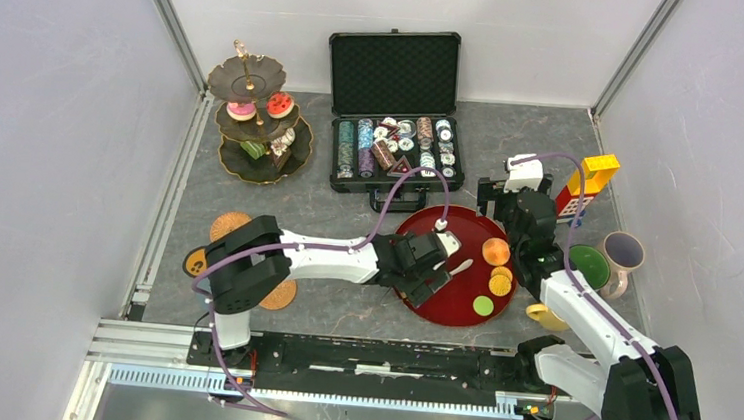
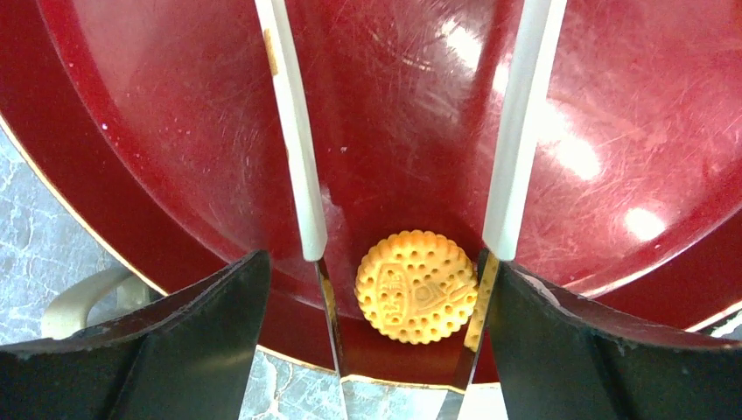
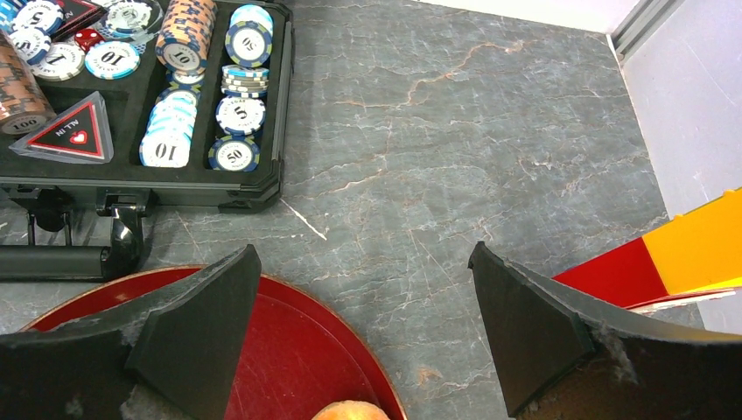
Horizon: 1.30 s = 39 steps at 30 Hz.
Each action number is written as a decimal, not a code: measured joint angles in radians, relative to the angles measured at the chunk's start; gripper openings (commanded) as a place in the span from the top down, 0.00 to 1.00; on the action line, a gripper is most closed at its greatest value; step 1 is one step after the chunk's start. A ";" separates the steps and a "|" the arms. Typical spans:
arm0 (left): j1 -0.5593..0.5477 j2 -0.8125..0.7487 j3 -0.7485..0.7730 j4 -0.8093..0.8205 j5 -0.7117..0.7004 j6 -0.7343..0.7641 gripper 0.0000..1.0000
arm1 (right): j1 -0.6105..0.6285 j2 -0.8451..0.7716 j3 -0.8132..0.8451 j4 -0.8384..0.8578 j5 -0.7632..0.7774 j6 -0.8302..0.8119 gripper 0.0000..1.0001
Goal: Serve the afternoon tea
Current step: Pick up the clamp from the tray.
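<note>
Red glossy tray (image 1: pixel 441 301) sat mid-counter in the top view, with the left pincer (image 1: pixel 436 267) over it and the three-tier stand (image 1: pixel 254 126) well apart at far left. At the left wrist, a toy biscuit (image 2: pixel 416 286), probably stiff and light, lay flat between parted fingers holding spread tongs (slick tray, so pinch across its scalloped rim). At the right wrist, the right pincer (image 3: pixel 363 254) gaped wide and empty.

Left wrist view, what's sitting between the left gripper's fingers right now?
A round yellow biscuit, lying on the red plate between the fingers of the open left gripper. The left wrist view shows it.
</note>
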 measured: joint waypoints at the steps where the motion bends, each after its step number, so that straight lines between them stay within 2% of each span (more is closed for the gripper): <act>1: 0.000 -0.008 -0.010 0.002 -0.001 0.000 0.09 | 0.000 0.001 0.000 0.000 0.000 0.000 0.02; 6: 0.000 -0.022 -0.028 0.004 -0.001 0.000 0.21 | 0.000 0.001 0.000 0.002 -0.006 0.000 0.02; 10: 0.000 -0.022 -0.027 0.003 0.000 0.000 0.27 | 0.000 0.001 0.000 0.002 -0.007 0.000 0.02; 20: 0.000 -0.025 0.055 -0.042 0.022 0.001 0.34 | 0.000 0.001 0.000 0.002 -0.007 0.000 0.02; 21: 0.000 -0.025 0.066 -0.048 0.024 0.001 0.32 | 0.000 0.001 0.000 0.002 -0.007 0.000 0.02; 24: 0.000 -0.025 0.093 -0.063 0.027 0.002 0.16 | 0.000 0.001 0.000 0.002 -0.007 0.000 0.02; 25: 0.000 -0.025 0.093 -0.065 0.029 0.001 0.14 | 0.000 0.001 0.000 0.002 -0.007 0.000 0.02; 31: 0.000 -0.025 0.058 -0.070 0.031 0.002 0.10 | 0.000 0.001 0.000 0.002 -0.011 0.000 0.02; 34: 0.000 -0.023 0.042 -0.072 0.030 0.002 0.16 | 0.000 0.001 0.000 0.002 -0.014 0.000 0.02; 39: 0.000 -0.010 0.042 -0.069 0.029 0.002 0.32 | 0.000 0.001 0.000 0.002 -0.014 0.000 0.02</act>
